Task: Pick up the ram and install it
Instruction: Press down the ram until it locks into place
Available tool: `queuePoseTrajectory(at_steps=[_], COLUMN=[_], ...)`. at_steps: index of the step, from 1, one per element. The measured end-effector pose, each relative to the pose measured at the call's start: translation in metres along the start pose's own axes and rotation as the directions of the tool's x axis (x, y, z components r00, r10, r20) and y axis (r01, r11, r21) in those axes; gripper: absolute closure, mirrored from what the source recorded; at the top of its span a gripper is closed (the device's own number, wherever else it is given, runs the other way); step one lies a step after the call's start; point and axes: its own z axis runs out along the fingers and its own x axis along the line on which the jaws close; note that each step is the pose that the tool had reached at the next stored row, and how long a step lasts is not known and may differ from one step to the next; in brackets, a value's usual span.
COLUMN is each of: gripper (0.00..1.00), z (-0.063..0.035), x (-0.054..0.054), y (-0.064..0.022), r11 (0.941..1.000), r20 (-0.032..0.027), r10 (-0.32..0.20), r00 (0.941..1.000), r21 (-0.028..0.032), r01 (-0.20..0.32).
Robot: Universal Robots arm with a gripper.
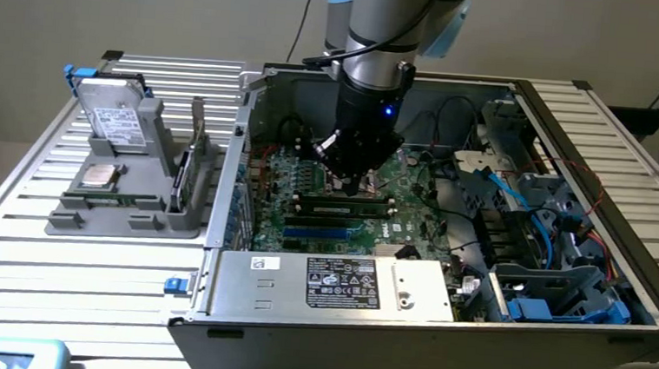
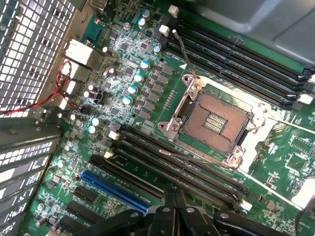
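Observation:
The ram (image 1: 345,209), a long narrow green stick, sits along the black memory slots of the motherboard (image 1: 306,183) inside the open computer case. My gripper (image 1: 353,189) hangs just above the stick's middle with its fingers shut and nothing between them. Whether the tips touch the ram I cannot tell. In the wrist view the shut gripper (image 2: 174,199) points down at a row of long black memory slots (image 2: 187,169). The bare processor socket (image 2: 214,120) lies beyond them.
Case walls (image 1: 245,144) surround the board, with a power supply (image 1: 340,283) at the front and cables and blue drive bays (image 1: 544,278) on the exterior view's right. A grey tray (image 1: 130,214) on the exterior view's left holds a hard drive (image 1: 114,122), a silver chip (image 1: 100,175) and a green card (image 1: 197,171).

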Motion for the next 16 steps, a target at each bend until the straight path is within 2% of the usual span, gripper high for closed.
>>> queuePoseTrajectory(at_steps=[3, 11, 13, 16], gripper=[0.89, 0.89, 0.89, 0.89], z=[0.0, 0.0, 0.0, 0.0], x=[0.0, -0.0001, 0.0, 0.0], y=[0.0, 0.0, 0.0, 0.0001], r11=[0.9997, 0.9951, 0.9927, 0.988], r20=[0.001, 0.0202, 0.0214, 0.0201], r10=[0.025, 0.098, 0.12, 0.154], r00=[0.9997, 0.9949, 0.9926, 0.9878], r21=[0.005, 0.0102, 0.0096, 0.0074], r01=[-0.025, -0.099, -0.12, -0.154])
